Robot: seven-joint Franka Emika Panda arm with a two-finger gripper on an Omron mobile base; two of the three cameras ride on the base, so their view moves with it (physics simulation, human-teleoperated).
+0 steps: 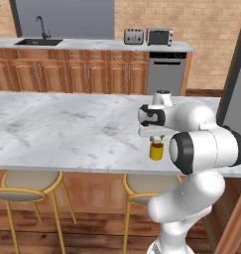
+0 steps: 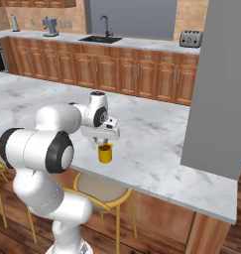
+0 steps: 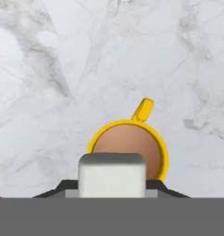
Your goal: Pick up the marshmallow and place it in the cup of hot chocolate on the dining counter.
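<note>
- Gripping the marshmallow (image 3: 112, 174), the gripper (image 3: 112, 191) has its fingers closed on the off-white block, which sits between the dark finger tips at the bottom of the hand view.
- Directly beyond the block in that view lies the cup of hot chocolate (image 3: 128, 148), its yellow rim and brown surface partly covered by the marshmallow, its small handle pointing away toward the top of the picture.
- From the left base view, the gripper (image 1: 154, 140) hangs just above the cup of hot chocolate (image 1: 155, 151); the right base view shows the same, with the gripper (image 2: 104, 142) over the cup (image 2: 105, 154).
- The cup stands on the dining counter (image 1: 67, 131), close to its near edge, with a round gold-framed stool (image 1: 27, 184) below that edge.
- Farther back, a worktop with wooden cabinets (image 1: 82, 74) carries a sink (image 1: 38, 42) and a toaster (image 1: 134, 36).
- A brick wall (image 1: 191, 20) closes the scene behind.
</note>
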